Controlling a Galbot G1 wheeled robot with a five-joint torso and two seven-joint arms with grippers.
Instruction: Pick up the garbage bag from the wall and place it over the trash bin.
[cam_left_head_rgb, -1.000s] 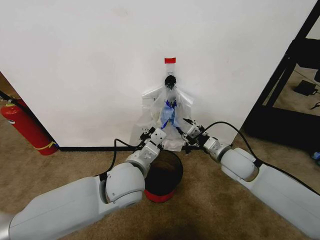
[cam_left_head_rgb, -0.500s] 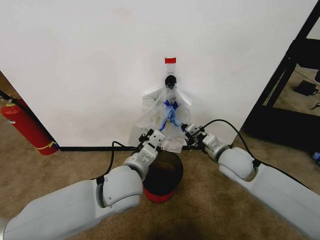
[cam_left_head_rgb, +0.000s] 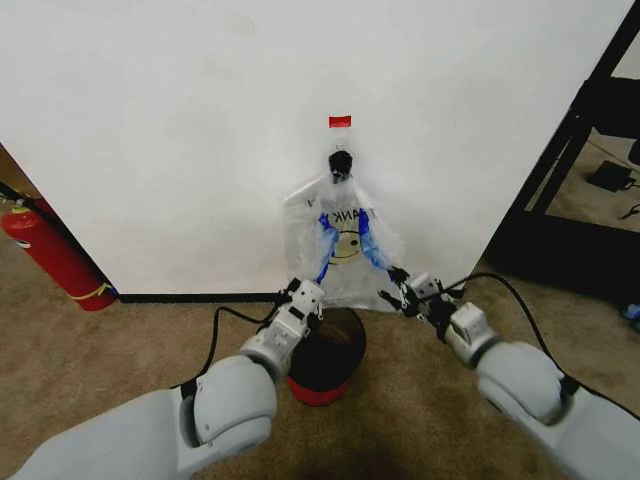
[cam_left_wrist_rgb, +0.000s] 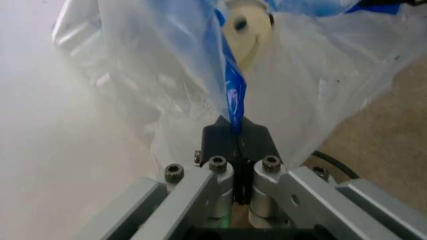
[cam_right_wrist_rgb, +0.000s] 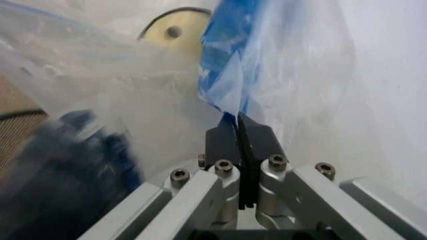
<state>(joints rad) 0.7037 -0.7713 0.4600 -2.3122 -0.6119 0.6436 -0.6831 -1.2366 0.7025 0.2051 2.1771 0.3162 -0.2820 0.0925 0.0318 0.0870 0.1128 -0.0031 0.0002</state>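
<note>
Claws first: our left claw (cam_left_head_rgb: 306, 293) is clamped on the bag's left blue strip, and the left wrist view shows its two black pads pinched together on that strip (cam_left_wrist_rgb: 235, 107). Our right claw (cam_left_head_rgb: 403, 294) is likewise closed on the right blue strip, with the pads meeting on a fold of blue plastic (cam_right_wrist_rgb: 227, 95) in the right wrist view. Neither claw is free.

We see the garbage bag (cam_left_head_rgb: 345, 250) hanging flat against the wall (cam_left_head_rgb: 180, 140), its top caught on a small black hook (cam_left_head_rgb: 341, 163) just below a red tag (cam_left_head_rgb: 340, 121). The smiley face and the lettering face the wall, seen through the clear plastic. From each claw the bag rises: toward 1 o'clock from the left one, toward 11 o'clock from the right one. Its long axis runs straight from 12 to 6, from hook to hem, and the two blue strips spread downward from the middle to our claws like an upturned V.

The trash bin (cam_left_head_rgb: 328, 352) stands on the carpet at 6 o'clock from the bag, just below its hem and between our two arms, closer to the left claw. We judge that the bag's mouth is being held apart at both sides and must yet come off the hook before it can drop over the rim. A red fire extinguisher (cam_left_head_rgb: 52, 252) leans at 9 o'clock, well apart.
</note>
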